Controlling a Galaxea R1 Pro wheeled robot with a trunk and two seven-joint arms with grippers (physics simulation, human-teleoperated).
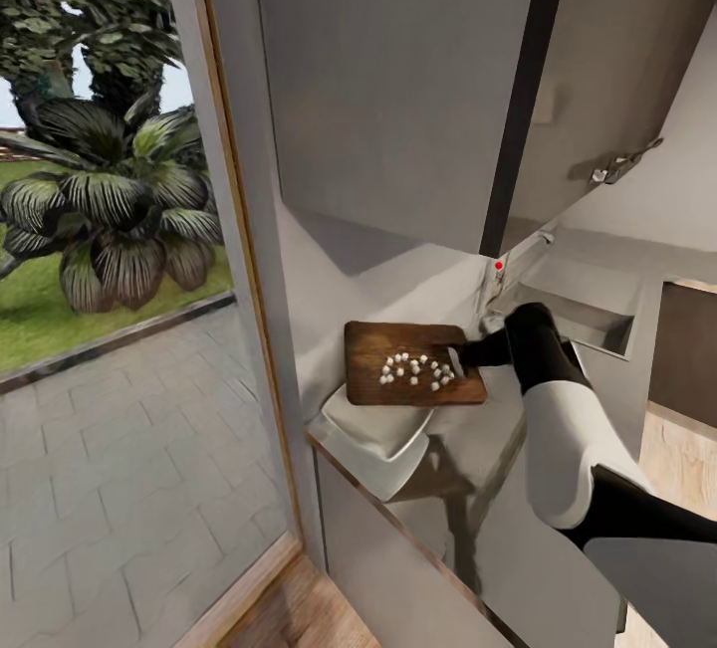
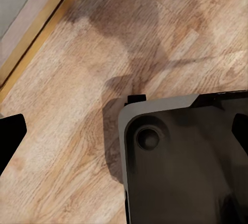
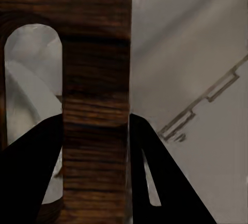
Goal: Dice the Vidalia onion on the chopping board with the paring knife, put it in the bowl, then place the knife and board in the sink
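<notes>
The chopping board (image 1: 413, 362) sits just below the centre of the head view, carrying the diced Vidalia onion (image 1: 416, 370) as scattered white cubes. Its lower left corner overlaps the white bowl (image 1: 376, 432) on the grey countertop (image 1: 468, 449). The right gripper (image 3: 95, 146) clamps the board's right short end, one finger (image 3: 31, 172) through the handle slot. The sink (image 1: 583, 315) lies at the right. The left gripper (image 2: 124, 136) hangs over wood floor (image 2: 77, 105), fingers wide apart.

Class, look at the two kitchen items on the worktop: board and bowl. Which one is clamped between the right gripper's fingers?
The chopping board: the right gripper pinches its edge beside the handle slot. The bowl lies half under the board, ungripped.
</notes>
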